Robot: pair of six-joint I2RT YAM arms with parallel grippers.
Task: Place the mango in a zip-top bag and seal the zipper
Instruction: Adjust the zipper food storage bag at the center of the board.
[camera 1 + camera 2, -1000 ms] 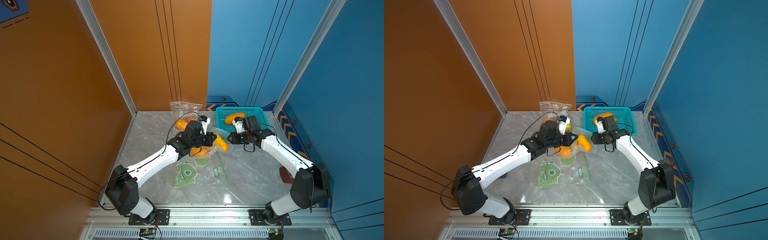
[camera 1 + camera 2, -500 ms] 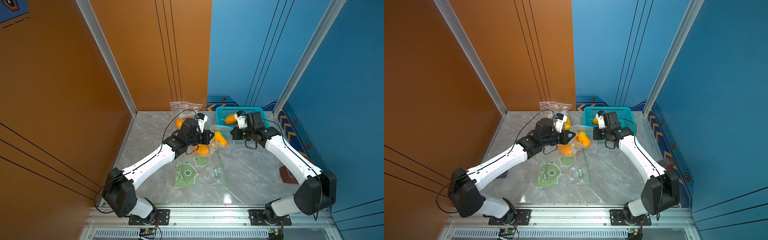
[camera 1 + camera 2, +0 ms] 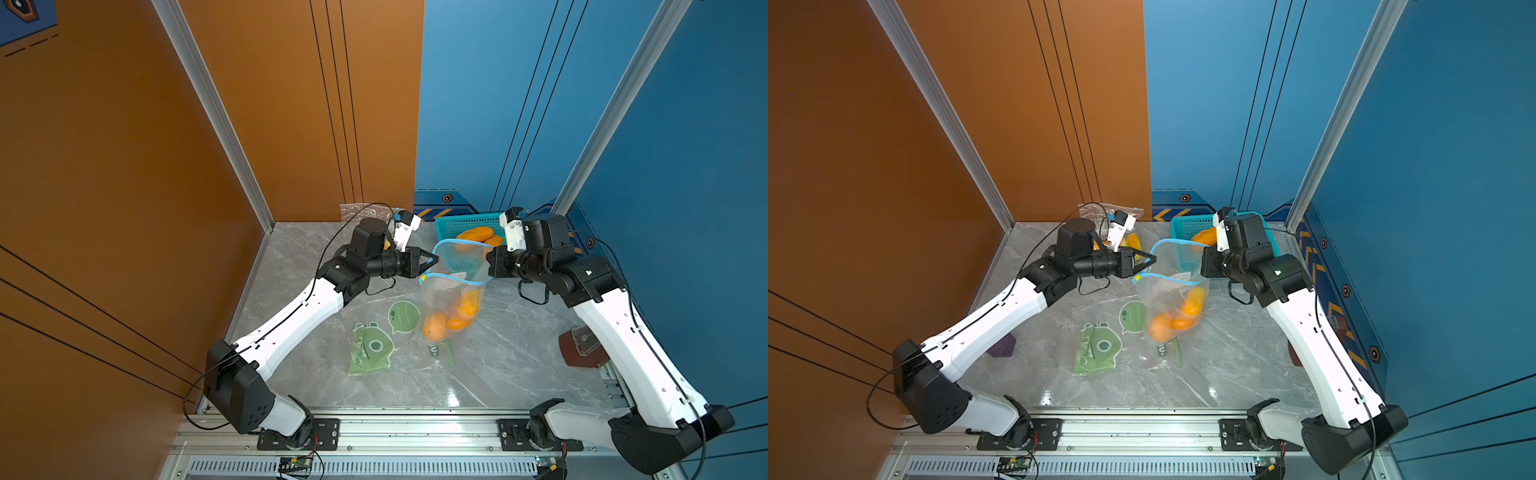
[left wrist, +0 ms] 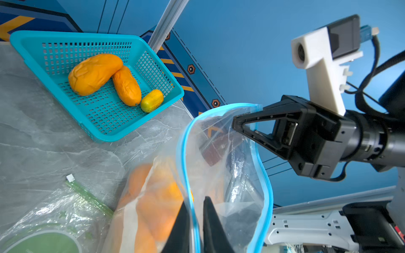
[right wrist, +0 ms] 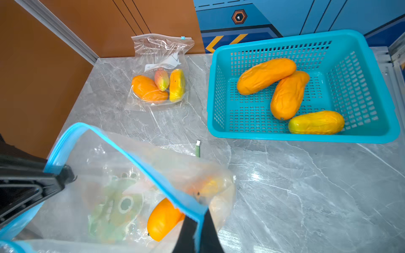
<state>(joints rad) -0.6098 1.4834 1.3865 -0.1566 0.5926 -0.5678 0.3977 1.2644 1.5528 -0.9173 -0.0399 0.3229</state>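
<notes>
Clock is read from a top view, with 12 at the back wall.

Left gripper (image 3: 433, 261): fingers drawn almost together on the zipper rim (image 4: 182, 153) at the mouth's 9 o'clock end. The left wrist view shows a thin slit between them with the blue strip running through it. Reads as a grip starting to open.

Right gripper (image 4: 236, 125): tips closed on the same rim at the 3 o'clock end.

Zip-top bag (image 3: 446, 299): hangs between the two grippers over mid-table. The mouth is spread into an open loop, so the zipper is not sealed.

Mango (image 5: 163, 219): inside the bag at the bottom, next to other blurred orange fruit. Cannot tell whether the bag's lower end rests on the table (image 3: 511, 332) or hangs just above it.

Frog-print bag (image 3: 372, 351): flat on the table at 7 o'clock of the held bag. A green speech-bubble print (image 3: 403, 316) lies between the two.

Basket (image 5: 252, 134): teal, at 1 o'clock near the back wall. The basket mangoes (image 5: 266, 75) are two orange and one yellow-green.

Second bag (image 5: 160, 54): clear, at 11 o'clock. Its top edge leans on the orange wall and there are three fruit inside.

Brown block (image 3: 577, 353): at the table's 4 o'clock edge, beside the right arm.

Purple object (image 3: 1003, 347): at 8 o'clock, partly hidden under the left arm.
</notes>
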